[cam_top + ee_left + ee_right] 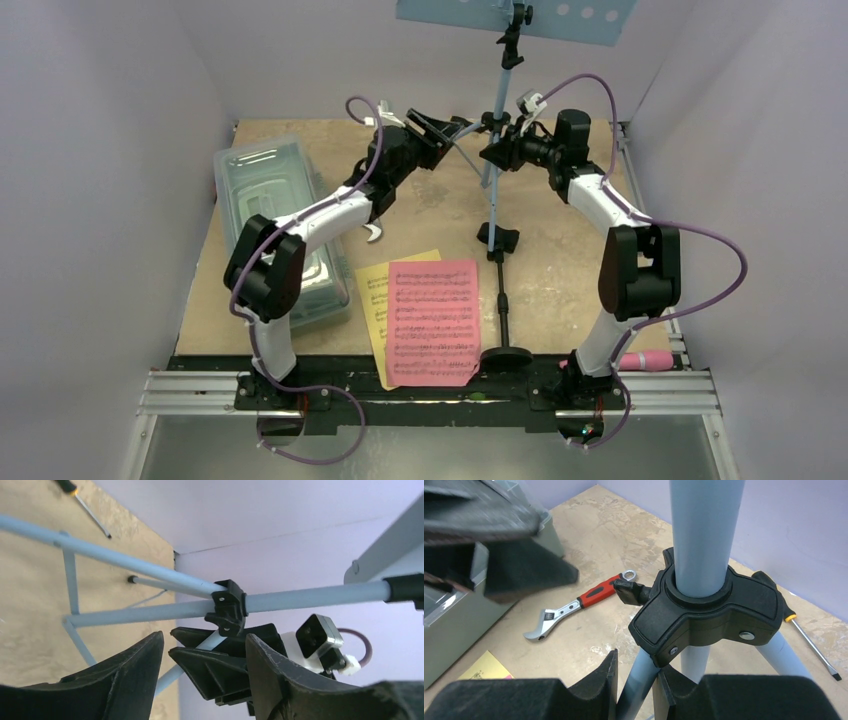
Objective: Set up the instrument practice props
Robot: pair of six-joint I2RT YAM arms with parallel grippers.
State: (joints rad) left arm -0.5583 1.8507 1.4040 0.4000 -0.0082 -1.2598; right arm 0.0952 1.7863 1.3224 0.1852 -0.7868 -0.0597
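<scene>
Well back on the tabletop (560, 260), the light blue perforated music stand (706, 530) stood upright on its tripod. The right tool (636, 665) was clamped on a tube just under its black collar (704, 612); the left tool (455, 130), just beside, gaped wide, holding nothing.

Light blue music stand (450, 18) upright, upper centre. Pink page (433, 320) overlaps yellow page (375, 300), lower centre. Black mic stand (505, 357) beside them, seemingly upright.
</scene>
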